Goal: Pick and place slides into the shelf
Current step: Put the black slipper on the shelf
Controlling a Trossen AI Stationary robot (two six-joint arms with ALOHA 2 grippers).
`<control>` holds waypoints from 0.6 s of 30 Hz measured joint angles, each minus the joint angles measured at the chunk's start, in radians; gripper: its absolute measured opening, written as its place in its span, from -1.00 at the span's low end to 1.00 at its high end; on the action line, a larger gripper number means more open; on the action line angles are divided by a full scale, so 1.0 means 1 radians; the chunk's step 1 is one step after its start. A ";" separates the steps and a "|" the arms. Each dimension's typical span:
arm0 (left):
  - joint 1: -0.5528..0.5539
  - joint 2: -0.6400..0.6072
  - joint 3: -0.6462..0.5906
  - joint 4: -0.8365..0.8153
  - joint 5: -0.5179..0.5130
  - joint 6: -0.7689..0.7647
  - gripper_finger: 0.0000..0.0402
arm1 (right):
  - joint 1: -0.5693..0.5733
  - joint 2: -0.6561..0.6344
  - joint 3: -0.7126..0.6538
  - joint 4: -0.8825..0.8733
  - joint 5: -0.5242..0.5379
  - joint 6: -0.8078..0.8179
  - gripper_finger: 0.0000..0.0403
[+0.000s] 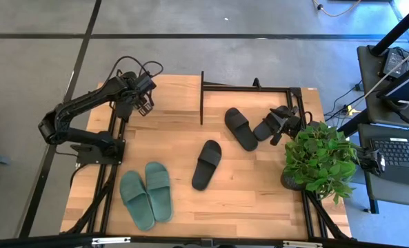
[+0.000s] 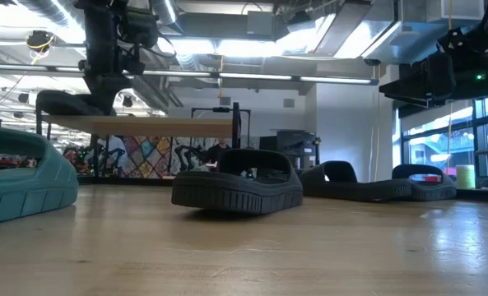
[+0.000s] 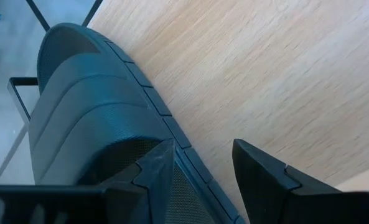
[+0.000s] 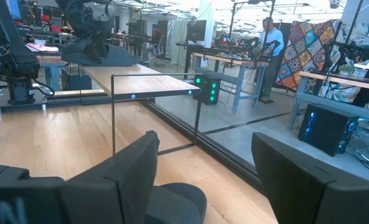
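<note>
A black slide (image 3: pixel 91 118) lies flat on the shelf's light wood top board (image 3: pixel 277 74), and shows on the shelf (image 2: pixel 145 125) in the low view as a black slide (image 2: pixel 67 103). My left gripper (image 3: pixel 203 168) is open above it, one finger over the slide and one over bare wood. My right gripper (image 4: pixel 203 168) is open over another black slide (image 4: pixel 178 196) near the table's right side, a finger on each side of its rounded end. Two more black slides (image 1: pixel 207 164) (image 1: pixel 241 128) and two green slides (image 1: pixel 147 195) rest on the table. My left gripper comes at the slide from above. One finger (image 3: pixel 156 168) lies over the slide's side edge (image 3: pixel 172 134); whether it touches I cannot tell. The other finger (image 3: pixel 265 177) stands clear of it, with bare wood showing between.
A leafy potted plant (image 1: pixel 318 155) stands at the table's right edge, close to my right gripper (image 1: pixel 281 124). A black metal frame (image 1: pixel 259 87) runs along the far side. A person (image 4: pixel 268 50) stands far off in the room.
</note>
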 joint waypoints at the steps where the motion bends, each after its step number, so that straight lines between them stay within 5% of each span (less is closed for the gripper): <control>1: 0.000 0.000 0.000 -0.001 0.000 0.007 -0.22 | 0.000 0.000 0.000 0.000 0.000 0.000 0.28; 18: -0.053 0.000 0.106 -0.015 0.039 -0.005 -0.22 | 0.000 0.000 0.000 0.000 0.000 0.000 0.28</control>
